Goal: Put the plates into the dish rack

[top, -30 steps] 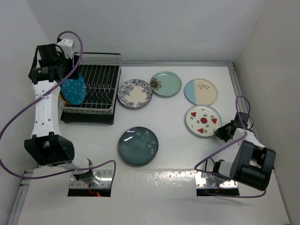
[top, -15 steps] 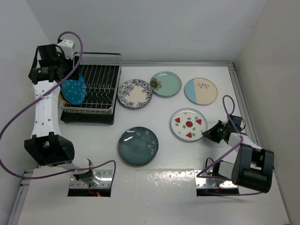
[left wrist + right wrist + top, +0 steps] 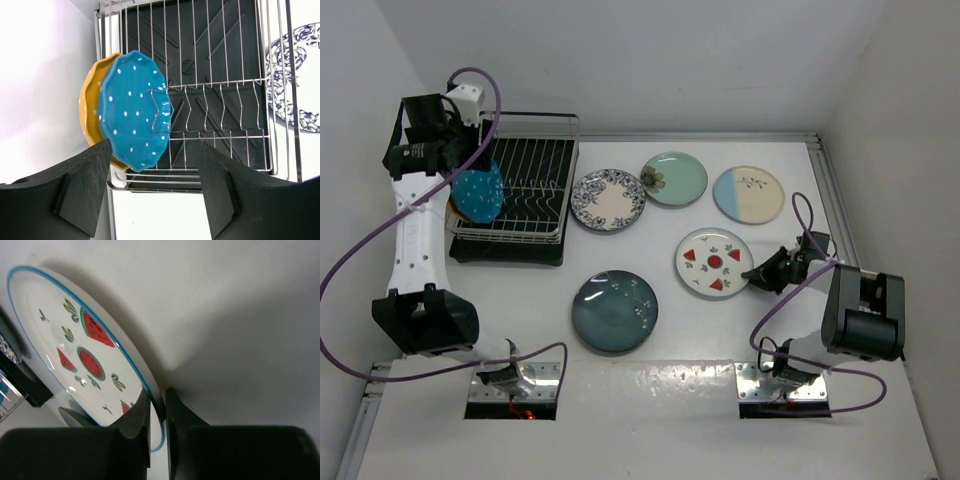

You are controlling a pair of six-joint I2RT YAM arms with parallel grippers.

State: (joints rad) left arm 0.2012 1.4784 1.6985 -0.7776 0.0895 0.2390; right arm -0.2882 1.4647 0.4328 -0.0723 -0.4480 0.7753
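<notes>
The silver wire dish rack (image 3: pixel 535 190) on its black tray stands at the far left. The dotted blue plate (image 3: pixel 477 193) and the yellow plate (image 3: pixel 89 107) behind it stand on edge at its left end. My left gripper (image 3: pixel 460 150) hovers open above them; in the left wrist view the dotted blue plate (image 3: pixel 132 111) lies beyond its fingers (image 3: pixel 85 190). My right gripper (image 3: pixel 758 272) is shut on the right rim of the watermelon plate (image 3: pixel 713 262), also in the right wrist view (image 3: pixel 85 352). The floral (image 3: pixel 608 199), mint (image 3: pixel 674 178), blue-and-cream (image 3: pixel 748 195) and dark teal (image 3: pixel 614 311) plates lie flat.
White walls close in the table on the left, back and right. A raised metal rail (image 3: pixel 830 200) runs along the right edge. The arm bases sit on metal mounts (image 3: pixel 515 385) at the near edge.
My right gripper has dragged the watermelon plate left and slightly toward the near edge, away from the right side. The left arm has stayed over the rack.
</notes>
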